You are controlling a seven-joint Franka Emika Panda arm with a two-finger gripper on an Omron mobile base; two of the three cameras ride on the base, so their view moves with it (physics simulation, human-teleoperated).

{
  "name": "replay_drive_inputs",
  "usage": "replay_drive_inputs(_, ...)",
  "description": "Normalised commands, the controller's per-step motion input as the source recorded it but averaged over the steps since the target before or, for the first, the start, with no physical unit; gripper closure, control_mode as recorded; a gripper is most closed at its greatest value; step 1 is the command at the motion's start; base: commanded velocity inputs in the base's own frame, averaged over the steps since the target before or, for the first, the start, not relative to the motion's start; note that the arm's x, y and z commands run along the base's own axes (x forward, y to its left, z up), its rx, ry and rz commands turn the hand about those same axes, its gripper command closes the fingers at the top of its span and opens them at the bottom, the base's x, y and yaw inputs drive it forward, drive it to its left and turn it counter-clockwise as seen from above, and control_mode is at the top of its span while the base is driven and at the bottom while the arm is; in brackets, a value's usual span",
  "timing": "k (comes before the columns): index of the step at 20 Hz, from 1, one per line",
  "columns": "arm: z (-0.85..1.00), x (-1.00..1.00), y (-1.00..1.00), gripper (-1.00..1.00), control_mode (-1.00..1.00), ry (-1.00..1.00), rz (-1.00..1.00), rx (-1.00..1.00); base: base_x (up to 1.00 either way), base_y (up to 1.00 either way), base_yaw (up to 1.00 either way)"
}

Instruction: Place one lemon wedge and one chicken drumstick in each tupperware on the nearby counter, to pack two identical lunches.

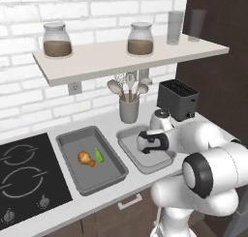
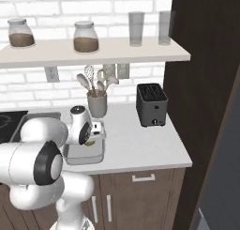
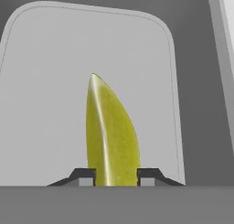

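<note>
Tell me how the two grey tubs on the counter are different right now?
The left tupperware already holds a chicken drumstick and a lemon wedge; the right tupperware shows neither on its floor. The gripper hangs over the right tupperware, shut on another lemon wedge; nothing hangs over the left one. Both are shallow grey rectangles with raised rims, side by side on the counter.

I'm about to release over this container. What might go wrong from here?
1. The end effector pinches the lemon wedge at its base only; it may tumble or roll on release.
2. The right tupperware has no drumstick; the only chicken drumstick I see lies in the left tupperware.
</note>
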Motion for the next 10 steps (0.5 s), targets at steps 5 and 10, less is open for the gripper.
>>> replay_drive_inputs(5,-0.01,0.26,0.0,-1.0,-1.0,-0.05,0.0,0.0,0.0,0.0,0.0)
replay_drive_inputs(10,0.11,-0.04,0.0,-1.0,-1.0,-0.1,0.0,0.0,0.0,0.0,0.0)
